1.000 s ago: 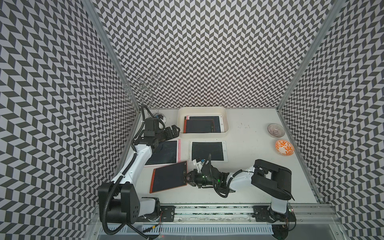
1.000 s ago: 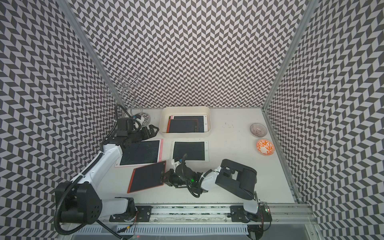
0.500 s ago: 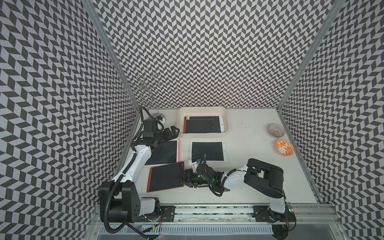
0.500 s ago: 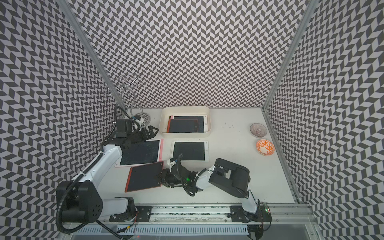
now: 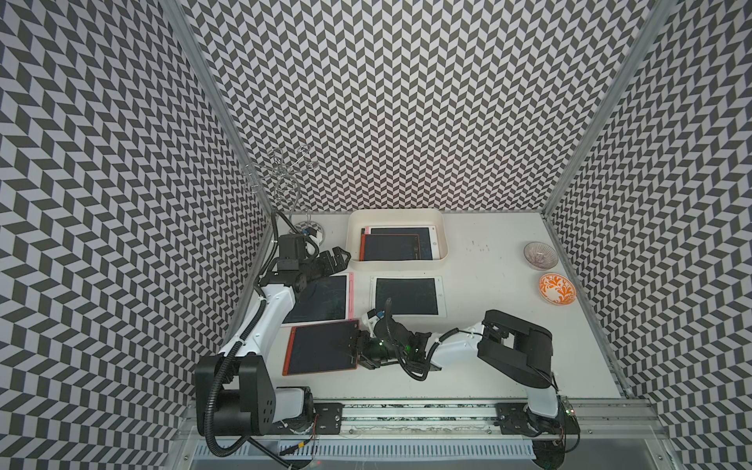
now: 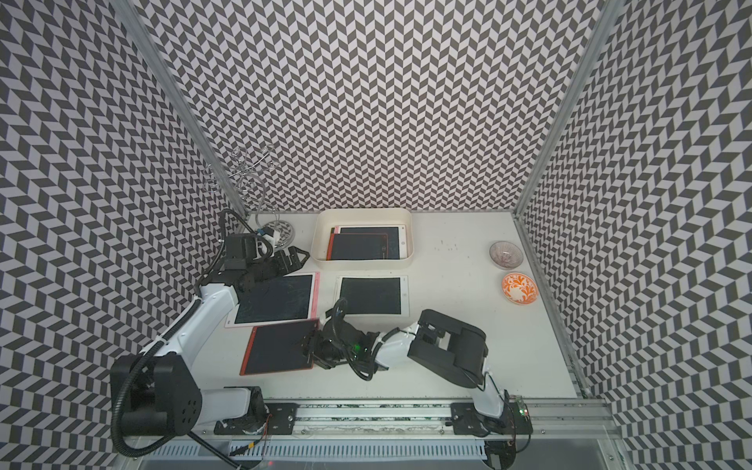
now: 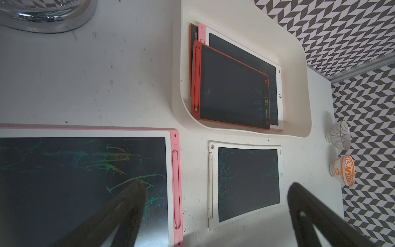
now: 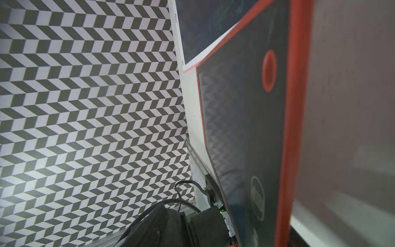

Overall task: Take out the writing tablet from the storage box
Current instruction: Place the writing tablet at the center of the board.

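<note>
Nearest the rail, a red tablet lies screen up on the table, outside the box. Its long axis runs left to right, turned slightly off square, with the wide stylus border to the left and the button end to the right. The right gripper sits low at that button end. Whether its jaws are parted or pinched on the short edge cannot be told, since the right wrist view shows only the red tablet at close range. Behind it, a pink tablet and a white tablet lie side by side and apart, screens up, long axes left to right. The pink one's stylus strip faces right, the white one's faces left. The left gripper hovers over the pink tablet's far right corner, fingers spread wide with nothing between them. Just beyond stands the box, its long side parallel to the rail. In it a boxed red tablet rests on a boxed pink tablet, both lengthwise along the box, stylus sides left. Along the right edge sit an orange bowl and, farther back, a clear bowl. A wire stand occupies the far left corner.
</note>
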{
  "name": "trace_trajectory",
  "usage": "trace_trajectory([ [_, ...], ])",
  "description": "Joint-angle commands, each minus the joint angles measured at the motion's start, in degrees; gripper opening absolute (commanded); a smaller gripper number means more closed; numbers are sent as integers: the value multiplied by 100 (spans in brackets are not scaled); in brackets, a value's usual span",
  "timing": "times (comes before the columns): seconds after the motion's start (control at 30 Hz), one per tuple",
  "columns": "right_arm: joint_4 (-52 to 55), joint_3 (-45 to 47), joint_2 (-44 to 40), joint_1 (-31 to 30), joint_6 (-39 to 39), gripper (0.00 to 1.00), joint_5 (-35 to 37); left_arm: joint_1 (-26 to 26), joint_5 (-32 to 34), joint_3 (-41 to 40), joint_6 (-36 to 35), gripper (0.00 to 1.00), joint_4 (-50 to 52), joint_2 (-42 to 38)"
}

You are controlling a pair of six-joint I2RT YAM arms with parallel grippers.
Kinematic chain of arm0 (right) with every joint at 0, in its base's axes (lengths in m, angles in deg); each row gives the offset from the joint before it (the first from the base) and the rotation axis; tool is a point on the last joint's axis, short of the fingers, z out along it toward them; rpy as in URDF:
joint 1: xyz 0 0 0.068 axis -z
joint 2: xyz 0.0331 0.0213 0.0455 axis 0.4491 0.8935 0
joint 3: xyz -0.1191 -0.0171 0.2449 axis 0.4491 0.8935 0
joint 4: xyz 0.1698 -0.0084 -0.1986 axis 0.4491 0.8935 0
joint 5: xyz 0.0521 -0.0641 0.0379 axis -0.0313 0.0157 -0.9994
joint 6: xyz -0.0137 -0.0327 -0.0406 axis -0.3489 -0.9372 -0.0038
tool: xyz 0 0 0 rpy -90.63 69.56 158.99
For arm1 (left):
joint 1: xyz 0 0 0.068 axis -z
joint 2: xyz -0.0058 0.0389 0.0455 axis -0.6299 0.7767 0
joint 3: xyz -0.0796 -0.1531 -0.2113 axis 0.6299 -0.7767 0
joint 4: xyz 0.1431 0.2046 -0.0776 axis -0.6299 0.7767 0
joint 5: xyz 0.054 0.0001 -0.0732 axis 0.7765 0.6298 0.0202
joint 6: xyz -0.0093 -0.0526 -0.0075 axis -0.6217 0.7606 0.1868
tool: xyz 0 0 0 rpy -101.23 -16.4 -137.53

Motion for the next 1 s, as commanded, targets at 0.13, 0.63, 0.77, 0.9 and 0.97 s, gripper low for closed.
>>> trace_trajectory([
  [0.13,894,-576,153,-76,-368,75,-49,-71,-108,-58,-36,99,-147,-3],
  [0.63,1693,-1194,386,-88,-690,80,-186,-148,-140,-83,-27,99,-158,-2],
  [0.77,2130,-1337,272,-88,-914,84,39,-175,-134,-99,-24,99,-158,-3],
  [0.9,2446,-1428,154,-84,-1067,88,303,-195,-137,-101,-28,99,-157,2],
  [0.97,2560,-1424,84,-79,-1103,89,402,-204,-124,-102,-25,99,-154,-2],
])
